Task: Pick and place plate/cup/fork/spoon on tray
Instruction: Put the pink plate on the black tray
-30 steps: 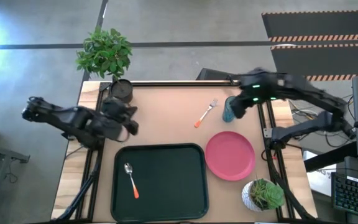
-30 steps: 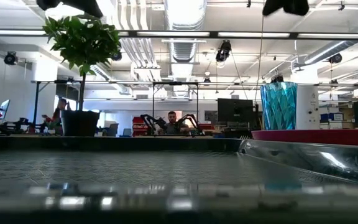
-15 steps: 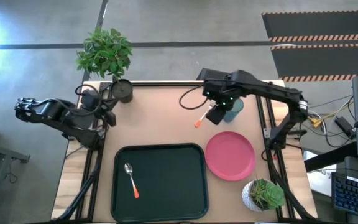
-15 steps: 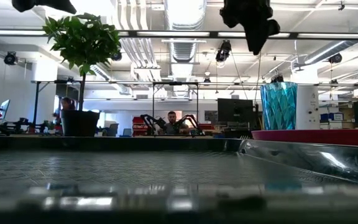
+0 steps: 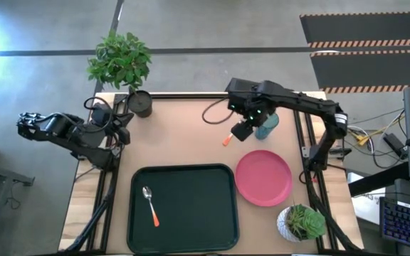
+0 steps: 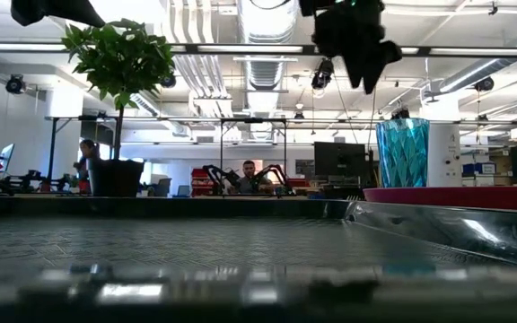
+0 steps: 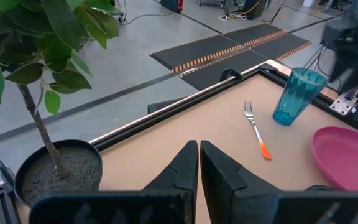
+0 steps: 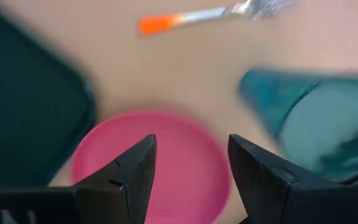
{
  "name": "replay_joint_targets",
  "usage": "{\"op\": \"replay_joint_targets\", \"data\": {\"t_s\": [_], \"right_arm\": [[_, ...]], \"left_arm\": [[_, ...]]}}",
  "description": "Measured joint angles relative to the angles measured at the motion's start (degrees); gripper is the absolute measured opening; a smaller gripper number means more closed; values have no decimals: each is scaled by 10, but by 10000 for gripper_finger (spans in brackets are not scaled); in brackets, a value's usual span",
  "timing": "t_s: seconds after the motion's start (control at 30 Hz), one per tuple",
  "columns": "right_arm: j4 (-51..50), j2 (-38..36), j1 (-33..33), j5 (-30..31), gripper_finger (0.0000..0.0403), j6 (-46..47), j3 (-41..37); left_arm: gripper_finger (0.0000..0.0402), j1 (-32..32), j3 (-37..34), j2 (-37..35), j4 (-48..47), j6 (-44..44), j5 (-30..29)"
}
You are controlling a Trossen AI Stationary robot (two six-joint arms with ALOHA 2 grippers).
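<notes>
The right gripper [image 5: 242, 129] hangs above the far middle of the table [image 5: 184, 135], over the fork [image 5: 228, 138], with its fingers [image 8: 132, 171] spread apart and nothing between them. In its wrist view the fork [image 8: 210, 15], the cup [image 8: 303, 118], the plate [image 8: 166, 162] and a corner of the tray [image 8: 30, 106] all lie below the gaping fingers.

The fork lies on the bare table, far of the plate and just left of the cup; only its orange handle end shows past the gripper from above. The cup [image 5: 265, 126] stands upright near the far right corner, partly under the right arm. The plate [image 5: 263, 178] sits flat on the table at the right, just beside the tray's right edge, not on it. The tray [image 5: 184, 206] fills the near middle, and the spoon [image 5: 150, 205] lies on its left part, bowl toward the far side.

The left gripper [image 5: 125, 128] waits over the table's far left edge, fingers [image 7: 182, 168] pressed together and holding nothing, beside a dark pot [image 5: 140, 103] with a leafy plant [image 5: 119, 60]. A second small plant [image 5: 301, 222] stands at the near right corner.

In the low view, people sit at desks in the room behind.
</notes>
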Motion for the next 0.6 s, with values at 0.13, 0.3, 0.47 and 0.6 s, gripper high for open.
{"op": "replay_joint_targets", "data": {"t_s": [0.13,0.3,0.47,0.6], "right_arm": [[-2,-41,41,-34,189,59,-56],[0,-79,127,-50,189,164,-124],[2,-104,228,-61,189,287,-171],[0,-122,298,-60,189,368,-210]], "left_arm": [[0,0,-3,-3,1,0,0],[0,0,-4,-2,1,0,0],[0,0,-4,-2,2,0,0],[0,0,-4,-2,6,0,0]]}}
